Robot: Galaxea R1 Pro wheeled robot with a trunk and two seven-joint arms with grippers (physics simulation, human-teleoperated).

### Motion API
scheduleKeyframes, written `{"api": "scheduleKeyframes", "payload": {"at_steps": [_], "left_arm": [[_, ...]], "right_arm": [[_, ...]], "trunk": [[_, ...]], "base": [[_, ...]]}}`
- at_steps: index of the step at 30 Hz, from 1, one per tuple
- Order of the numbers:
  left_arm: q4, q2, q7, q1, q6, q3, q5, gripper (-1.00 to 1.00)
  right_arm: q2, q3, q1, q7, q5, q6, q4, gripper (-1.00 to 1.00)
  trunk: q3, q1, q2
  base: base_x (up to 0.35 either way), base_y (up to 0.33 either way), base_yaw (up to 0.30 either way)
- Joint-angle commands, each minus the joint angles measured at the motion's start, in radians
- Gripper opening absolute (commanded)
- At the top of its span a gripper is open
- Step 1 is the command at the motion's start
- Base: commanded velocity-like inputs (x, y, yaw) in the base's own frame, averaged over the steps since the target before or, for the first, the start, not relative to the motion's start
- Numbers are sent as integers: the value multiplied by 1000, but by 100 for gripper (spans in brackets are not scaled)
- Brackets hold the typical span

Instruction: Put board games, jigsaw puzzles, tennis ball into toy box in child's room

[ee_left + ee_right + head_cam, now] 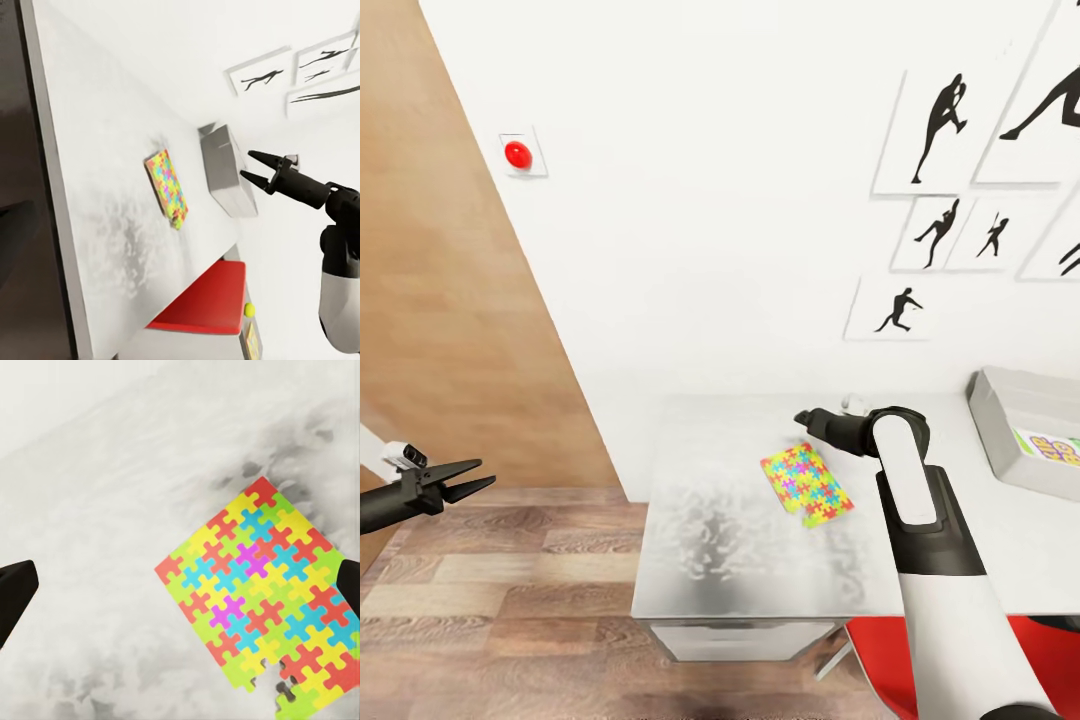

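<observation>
A jigsaw puzzle (pixel 806 484) box, covered in multicoloured interlocking pieces, lies flat on the pale grey table (pixel 710 560). My right gripper (pixel 807 419) hovers just past its far corner, open; in the right wrist view the black fingertips (pixel 15 594) stand wide apart over the jigsaw puzzle (pixel 259 600). The grey toy box (pixel 992 412) sits at the table's right with a printed box (pixel 1050 447) inside. My left gripper (pixel 472 476) hangs open over the floor, left of the table. The left wrist view shows the puzzle (pixel 168 187), the toy box (pixel 225 176), the right gripper (pixel 255 167) and a tennis ball (pixel 249 309).
A red chair seat (pixel 970 650) stands under the table's front edge by my right arm. A white wall with black silhouette pictures (pixel 940 120) and a red button (pixel 518 154) backs the table. A wood panel (pixel 440 300) and plank floor (pixel 510 600) lie left.
</observation>
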Motion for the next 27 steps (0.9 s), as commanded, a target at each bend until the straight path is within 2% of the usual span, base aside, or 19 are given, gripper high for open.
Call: {"api": "scheduleKeyframes", "payload": {"at_steps": [1, 13, 27], "left_arm": [[0, 1, -4, -1, 11, -4, 3, 100], [0, 1, -4, -1, 11, -4, 3, 100], [0, 1, -4, -1, 11, -4, 3, 100]], "right_arm": [[1, -1, -1, -16, -10, 4, -1, 100], [1, 0, -1, -30, -12, 7, 1, 100], [-1, -1, -2, -34, -11, 4, 20, 100]], "trunk": [[-4, 1, -2], [-23, 1, -2], [-46, 1, -2]], "base": [[1, 0, 0], [4, 0, 0], [66, 0, 0]]}}
